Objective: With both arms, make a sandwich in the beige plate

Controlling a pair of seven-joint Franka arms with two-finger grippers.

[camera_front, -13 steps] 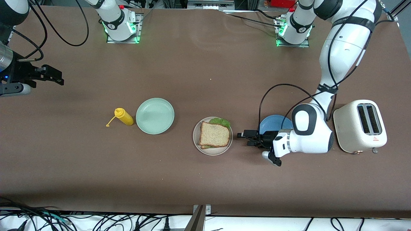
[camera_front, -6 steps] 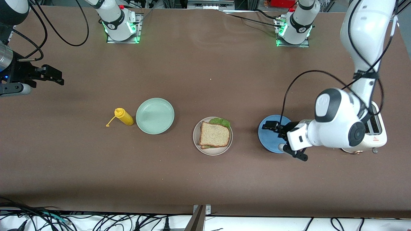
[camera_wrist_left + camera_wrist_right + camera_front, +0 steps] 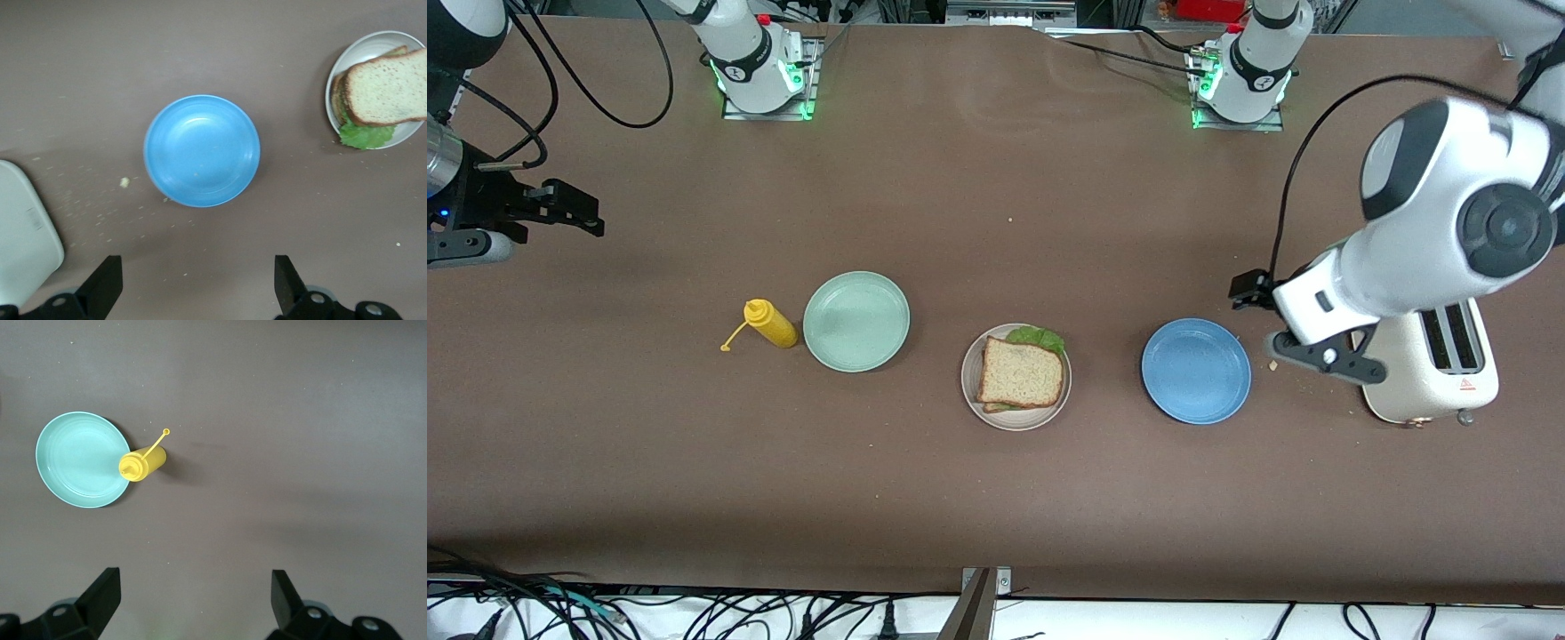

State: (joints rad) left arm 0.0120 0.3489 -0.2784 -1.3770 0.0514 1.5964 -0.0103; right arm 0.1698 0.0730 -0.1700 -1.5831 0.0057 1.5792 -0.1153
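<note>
Front view, from the right arm's end: right gripper (image 3: 574, 213) waits wide open and empty, sandwich (image 3: 1021, 372) sits on beige plate (image 3: 971, 391) mid-table, and left gripper (image 3: 1249, 293), wide open and empty, hovers beside the blue plate (image 3: 1195, 370).

The left arm's wrist covers part of the toaster (image 3: 1436, 378), and the left wrist view cuts the toaster at its edge. That view's edge also clips the beige plate (image 3: 337, 80) and the top bread slice (image 3: 390, 87). The top slice hides most of the lettuce (image 3: 1039, 337) and the lower slice. The front view's edge cuts off much of the right arm. Both wrist views show only the pincer finger (image 3: 107, 283) tips; the finger (image 3: 103, 593) bases are cropped.
</note>
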